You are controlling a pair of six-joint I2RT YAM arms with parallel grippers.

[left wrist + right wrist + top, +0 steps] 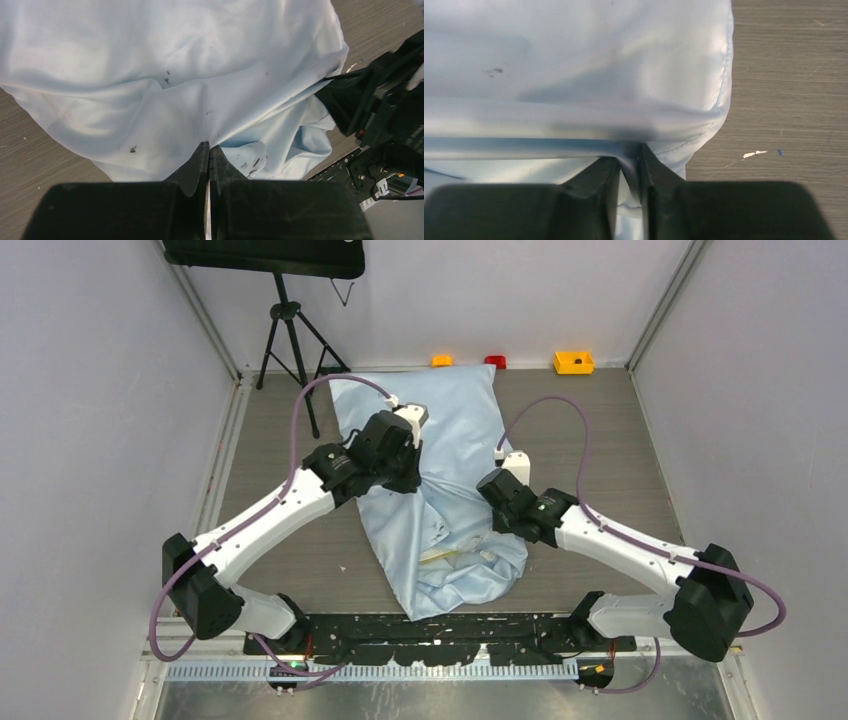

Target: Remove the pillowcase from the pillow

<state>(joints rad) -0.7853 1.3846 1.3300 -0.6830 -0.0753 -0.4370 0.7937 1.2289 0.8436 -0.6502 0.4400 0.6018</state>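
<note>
The pillowcase (455, 430) lies down the middle of the table (620, 450), running from the far edge to just short of the near edge. It is smooth at the far end and bunched into folds at the near end. Among those near folds I see a sliver of white with a yellow strip, which looks like the pillow (440, 556); the rest of it is covered.

My left gripper (209, 150) is pressed together on a fold of the blue fabric on its left side, with creases drawing into the tips. My right gripper (629, 162) is closing on a fold near the right side.

Along the far edge sit an orange block (441, 360), a red block (495, 362) and a yellow bin (573, 362). A tripod (290, 335) stands by the far left corner.
</note>
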